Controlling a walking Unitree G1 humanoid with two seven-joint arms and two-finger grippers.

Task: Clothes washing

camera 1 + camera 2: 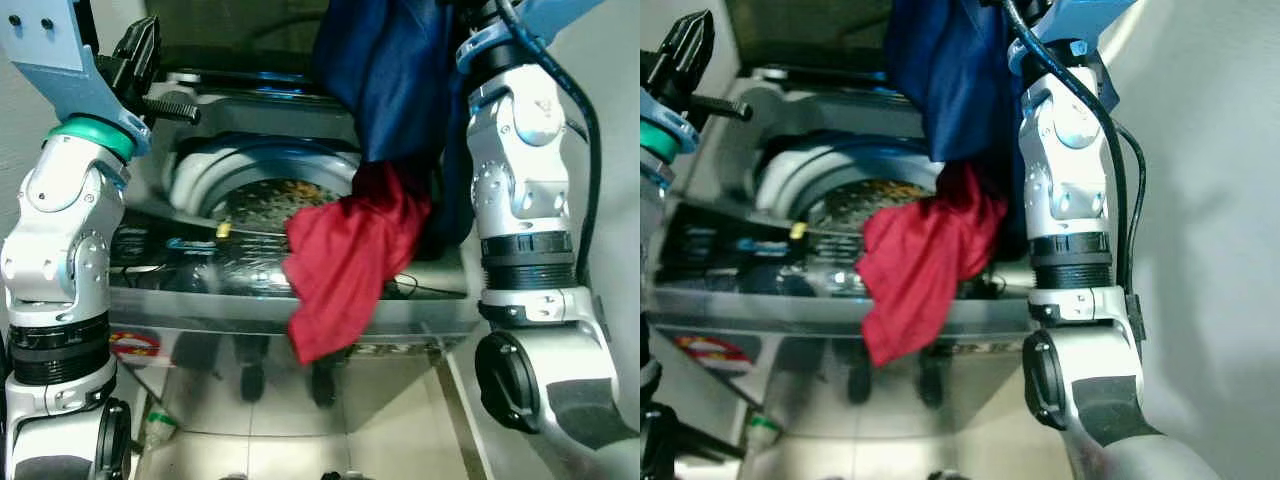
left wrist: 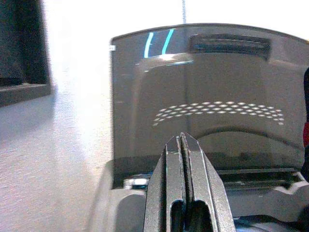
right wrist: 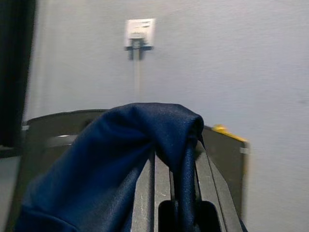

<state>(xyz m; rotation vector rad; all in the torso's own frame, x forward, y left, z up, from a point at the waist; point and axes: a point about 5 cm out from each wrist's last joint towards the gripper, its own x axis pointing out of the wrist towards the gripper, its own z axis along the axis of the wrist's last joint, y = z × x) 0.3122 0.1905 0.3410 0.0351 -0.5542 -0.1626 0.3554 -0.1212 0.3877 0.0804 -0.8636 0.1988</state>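
A dark blue garment [image 1: 390,80] hangs from my raised right gripper [image 3: 175,157], which is shut on a fold of it [image 3: 116,154]. A red garment [image 1: 345,265] dangles below the blue one, over the front right rim of the top-loading washing machine [image 1: 200,305]. Its open drum [image 1: 265,200] lies just left of the hanging clothes. Whether the red garment is caught in the blue one or rests on the rim, I cannot tell. My left gripper [image 2: 183,137] is shut on nothing, held high at the machine's left side and pointing at the raised lid [image 2: 207,87].
A pale wall [image 1: 1220,200] stands close on the right, with a socket [image 3: 139,30] behind the machine. A small bottle [image 1: 160,425] stands on the tiled floor at the machine's front left. A red and white sticker [image 1: 135,345] is on the front panel.
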